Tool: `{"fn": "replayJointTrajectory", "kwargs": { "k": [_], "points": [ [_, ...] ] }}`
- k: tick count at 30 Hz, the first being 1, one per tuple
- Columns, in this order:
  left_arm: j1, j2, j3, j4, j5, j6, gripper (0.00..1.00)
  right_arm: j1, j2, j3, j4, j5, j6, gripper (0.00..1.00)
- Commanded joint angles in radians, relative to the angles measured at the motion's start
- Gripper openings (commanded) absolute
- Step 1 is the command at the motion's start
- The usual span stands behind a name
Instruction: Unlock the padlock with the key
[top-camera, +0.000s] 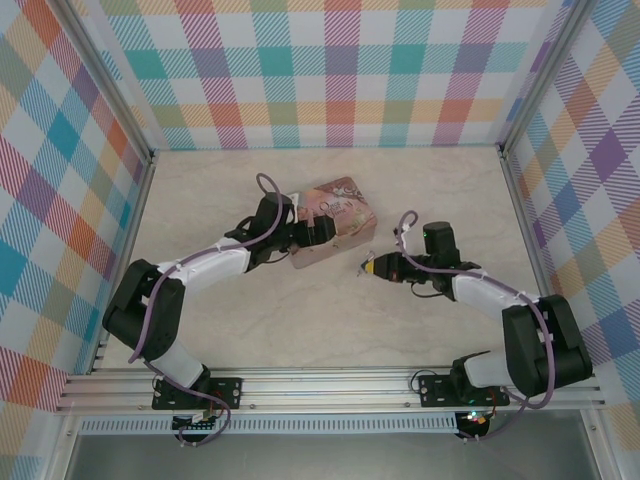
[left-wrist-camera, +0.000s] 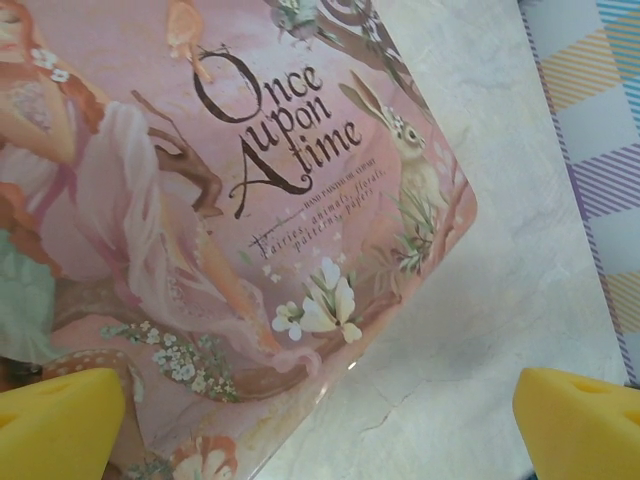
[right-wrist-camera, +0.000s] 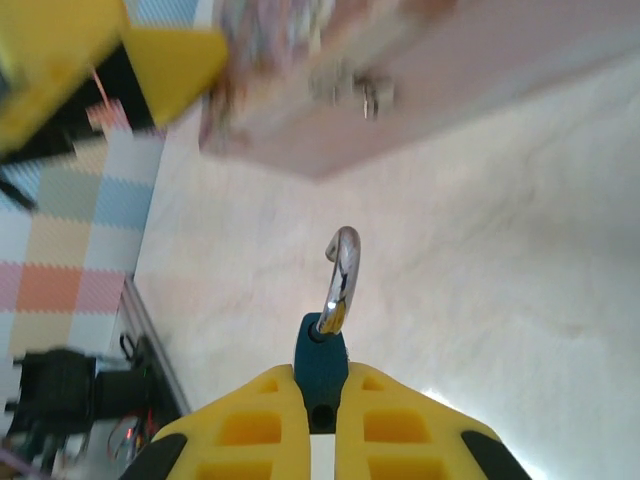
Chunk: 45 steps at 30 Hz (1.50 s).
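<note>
Standing upright between the closed fingers of the right gripper (top-camera: 372, 267), the padlock (right-wrist-camera: 320, 352) is held by its teal body, with the silvery shackle (right-wrist-camera: 343, 265) pointing away from the wrist as a hook; whether its free end is seated cannot be told. It is carried above the table (top-camera: 300, 330), just beside the pink tin (left-wrist-camera: 250, 200) and apart from it. The left gripper (left-wrist-camera: 320, 425) is spread wide and holds nothing, a corner of the tin lying below its jaws. Slipping is judged the main risk: only a narrow strip of the body is pinched, so a sideways push from a key could twist the padlock in the pads or drop it. A thin key lying flat would also be hard to lift, and a clumsy reach by the left gripper could shove the tin into the padlock. One padlock, one tin and two grippers are counted. A small blurred metal piece (right-wrist-camera: 368, 92) is seen at the tin's edge, and it cannot be said to be the key, so no key is counted with certainty
</note>
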Motion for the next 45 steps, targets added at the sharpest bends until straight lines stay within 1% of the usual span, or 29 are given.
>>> {"fn": "replayJointTrajectory", "kwargs": {
  "k": [1, 5, 8, 11, 13, 16, 18, 21, 23, 26, 28, 29, 31, 33, 36, 39, 42, 45],
  "points": [
    [0.037, -0.013, -0.008, -0.153, 0.011, 0.012, 1.0, 0.06, 0.009, -0.021, -0.174, -0.046, -0.055, 0.1],
    [0.069, -0.072, 0.005, -0.152, 0.028, 0.01, 1.0, 0.107, 0.091, -0.004, -0.183, -0.049, -0.037, 0.1],
    [0.09, -0.108, 0.001, -0.162, 0.027, 0.009, 1.0, 0.122, 0.162, 0.034, -0.226, -0.043, -0.043, 0.11],
    [0.107, -0.139, -0.005, -0.177, 0.021, 0.01, 1.0, 0.124, 0.211, 0.058, -0.262, -0.023, -0.053, 0.14],
    [0.119, -0.156, -0.009, -0.186, 0.016, 0.008, 1.0, 0.124, 0.214, 0.062, -0.268, 0.005, -0.052, 0.18],
    [0.138, -0.183, -0.013, -0.201, 0.014, 0.007, 1.0, 0.124, 0.188, 0.064, -0.288, 0.069, -0.05, 0.28],
    [0.155, -0.203, -0.016, -0.208, 0.013, 0.009, 1.0, 0.12, 0.155, 0.062, -0.3, 0.12, -0.048, 0.41],
    [0.184, -0.231, -0.014, -0.227, 0.004, 0.012, 1.0, 0.097, 0.096, 0.064, -0.331, 0.19, -0.051, 0.51],
    [0.208, -0.252, -0.015, -0.245, -0.012, 0.015, 1.0, 0.066, 0.038, 0.063, -0.358, 0.252, -0.05, 0.56],
    [0.256, -0.289, -0.022, -0.272, -0.059, 0.021, 1.0, 0.019, -0.079, 0.063, -0.392, 0.371, -0.069, 0.65],
    [0.291, -0.319, -0.037, -0.296, -0.127, 0.024, 1.0, -0.012, -0.167, 0.07, -0.416, 0.474, -0.096, 0.74],
    [0.307, -0.333, -0.047, -0.303, -0.17, 0.027, 1.0, -0.025, -0.202, 0.071, -0.417, 0.521, -0.098, 0.81],
    [0.339, -0.369, -0.085, -0.301, -0.278, 0.04, 1.0, -0.064, -0.28, 0.061, -0.375, 0.599, -0.132, 0.9],
    [0.368, -0.401, -0.141, -0.261, -0.345, 0.08, 1.0, -0.1, -0.334, 0.05, -0.327, 0.672, -0.168, 1.0],
    [0.386, -0.44, -0.231, -0.164, -0.442, 0.157, 1.0, -0.17, -0.367, 0.023, -0.219, 0.732, -0.254, 1.0],
    [0.401, -0.446, -0.294, -0.106, -0.507, 0.236, 1.0, -0.257, -0.343, -0.025, -0.072, 0.749, -0.306, 1.0],
    [0.404, -0.438, -0.371, 0.004, -0.529, 0.35, 1.0, -0.315, -0.263, -0.08, 0.104, 0.732, -0.326, 1.0],
    [0.406, -0.434, -0.483, 0.192, -0.528, 0.427, 1.0, -0.339, -0.142, -0.114, 0.288, 0.684, -0.33, 1.0]
  ]
}}
